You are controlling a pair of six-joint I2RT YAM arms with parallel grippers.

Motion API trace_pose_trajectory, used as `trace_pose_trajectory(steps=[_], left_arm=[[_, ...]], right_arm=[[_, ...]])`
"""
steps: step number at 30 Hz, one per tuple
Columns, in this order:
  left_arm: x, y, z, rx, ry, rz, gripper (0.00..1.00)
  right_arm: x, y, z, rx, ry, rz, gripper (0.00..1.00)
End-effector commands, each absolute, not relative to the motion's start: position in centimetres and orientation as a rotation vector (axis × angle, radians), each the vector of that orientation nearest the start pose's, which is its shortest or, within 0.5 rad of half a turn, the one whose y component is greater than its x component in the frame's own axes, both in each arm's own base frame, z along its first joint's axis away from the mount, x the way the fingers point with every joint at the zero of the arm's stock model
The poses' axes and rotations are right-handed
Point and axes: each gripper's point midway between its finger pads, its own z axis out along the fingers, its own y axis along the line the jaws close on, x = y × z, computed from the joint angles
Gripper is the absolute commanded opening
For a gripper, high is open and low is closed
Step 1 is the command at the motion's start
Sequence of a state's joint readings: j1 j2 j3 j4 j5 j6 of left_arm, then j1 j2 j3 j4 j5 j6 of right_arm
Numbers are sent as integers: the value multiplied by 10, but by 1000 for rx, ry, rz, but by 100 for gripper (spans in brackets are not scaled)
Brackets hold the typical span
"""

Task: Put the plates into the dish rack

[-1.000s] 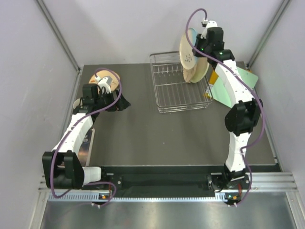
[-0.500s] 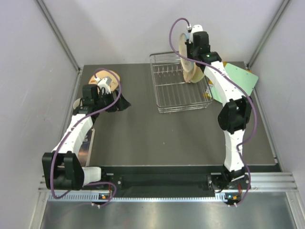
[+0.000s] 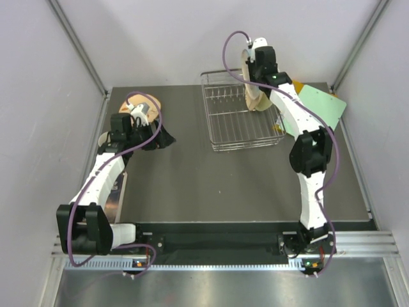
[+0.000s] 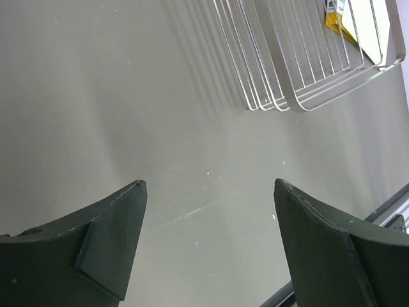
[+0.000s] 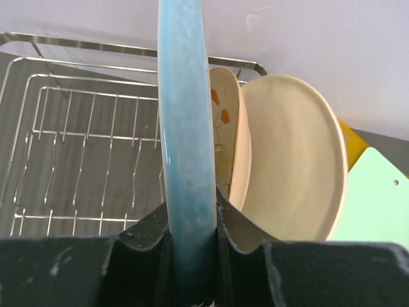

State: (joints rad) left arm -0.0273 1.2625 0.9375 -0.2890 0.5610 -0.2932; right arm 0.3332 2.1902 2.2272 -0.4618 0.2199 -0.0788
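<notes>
My right gripper (image 3: 251,59) is shut on the rim of the white-and-light-blue plate (image 5: 185,121) and holds it upright and edge-on above the back right of the dish rack (image 3: 233,121). In the right wrist view my gripper (image 5: 192,214) clamps the blue rim. Two plates stand in the rack just right of it: a tan floral one (image 5: 227,137) and a cream one (image 5: 294,160). They also show in the top view (image 3: 257,99). Another tan plate (image 3: 132,101) lies at the far left, partly hidden by my left wrist. My left gripper (image 3: 163,137) is open and empty over bare table (image 4: 208,243).
A green board (image 3: 324,103) and an orange board (image 3: 297,84) lie right of the rack; both show in the right wrist view, green (image 5: 377,204) and orange (image 5: 350,137). The rack's near corner (image 4: 307,77) shows in the left wrist view. Grey walls enclose the table.
My right arm has lowered the blue plate over the rack's back, turning it a little. The left arm has not moved.
</notes>
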Motion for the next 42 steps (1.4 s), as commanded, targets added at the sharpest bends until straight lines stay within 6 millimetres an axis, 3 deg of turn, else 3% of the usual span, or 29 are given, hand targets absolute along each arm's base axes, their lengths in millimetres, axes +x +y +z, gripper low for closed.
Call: trace_pose_trajectory(steps=[1,8,11,12,14,16,17,18,20,21,25,26,27,30,37,42], left_arm=[[349,-112,201,56,2121,-785,86],[355,-103,200,20,2123,-741,86],[375,-92,206,28,2089,-655,91],[384,-88,217,47,2062,-617,91],[401,-74,210,60,2087,-501,96],[418,-65,221,81,2068,-426,97],[424,-63,212,99,2094,-402,97],[432,-61,221,110,2078,-385,97],[442,-60,216,109,2095,-375,97],[447,-60,223,110,2078,-376,97],[454,-65,228,88,2062,-421,96],[454,-66,229,82,2059,-431,96],[455,-66,228,79,2058,-431,96],[459,-62,226,91,2059,-400,96],[476,-57,227,111,2044,-356,97],[488,-50,221,126,2047,-293,99]], right_arm=[[621,171,342,-191,1708,-21,0],[627,176,313,-200,1759,-15,0],[628,176,296,-208,1791,-23,0],[628,176,289,-212,1806,-29,0],[629,176,282,-213,1815,-34,0],[632,176,271,-226,1828,-46,0],[633,176,264,-230,1838,-50,0],[634,176,261,-237,1838,-60,0],[635,175,250,-242,1849,-82,0],[636,173,244,-251,1856,-100,0],[642,166,227,-257,1873,-147,3],[643,164,225,-256,1870,-171,10],[645,161,226,-251,1860,-185,29],[645,155,230,-250,1846,-227,49],[644,146,233,-260,1841,-255,56],[638,141,274,-259,1768,-264,62]])
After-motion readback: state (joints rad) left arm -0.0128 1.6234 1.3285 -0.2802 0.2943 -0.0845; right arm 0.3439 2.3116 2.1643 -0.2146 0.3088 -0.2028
